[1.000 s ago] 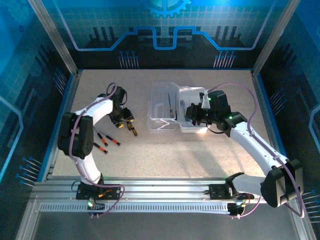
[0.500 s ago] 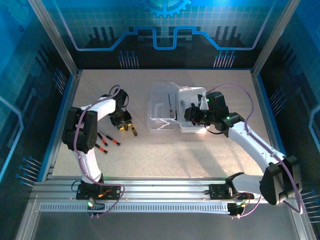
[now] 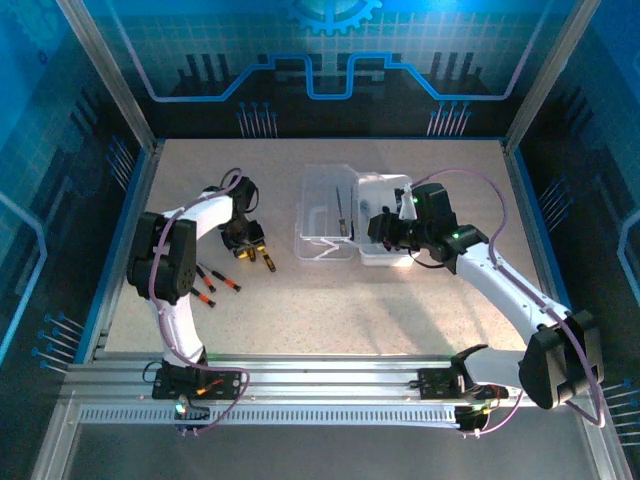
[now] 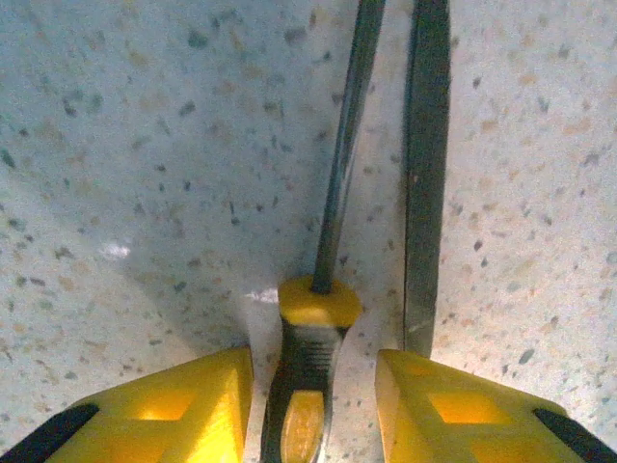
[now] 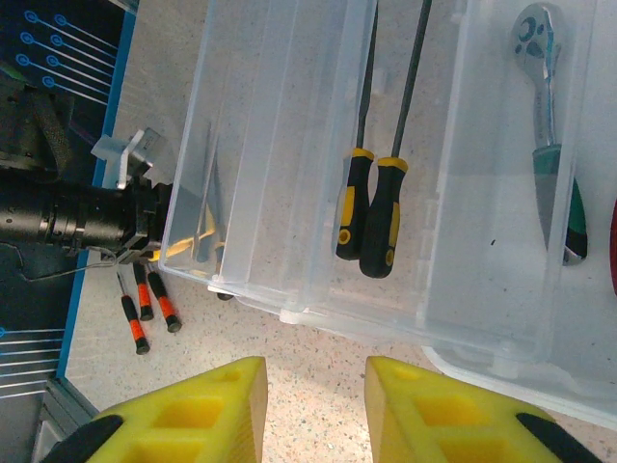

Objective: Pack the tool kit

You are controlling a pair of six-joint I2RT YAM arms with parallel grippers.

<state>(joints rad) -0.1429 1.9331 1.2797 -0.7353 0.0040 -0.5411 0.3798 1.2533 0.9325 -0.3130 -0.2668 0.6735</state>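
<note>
The left gripper (image 4: 313,371) is down at the table (image 4: 145,145), its jaws partly open and set on either side of the yellow-and-black handle of a screwdriver (image 4: 307,386). On the left of the wrist view the pad sits close against the handle. On the right a clear gap shows, so no firm grip is confirmed. The shaft runs straight away from the fingers, flat on the surface. A dark straight strip (image 4: 426,174) lies just beside the shaft; tool or shadow cannot be told. From above, this gripper (image 3: 247,243) is at the left of the table, apart from the case (image 3: 312,205). Three small red-handled screwdrivers (image 3: 208,283) lie loose on the table, nearer the arm bases. The right gripper (image 5: 313,405) has its jaws apart with nothing between them, and bare table shows in the gap. It hangs above the right-hand part of the case (image 5: 270,145). The case is clear plastic and lies open at the middle of the table, its halves side by side. One compartment holds two yellow-and-black screwdrivers (image 5: 371,212), side by side and touching. The next compartment to the right holds a silver wrench (image 5: 548,125) with a green grip.
</note>
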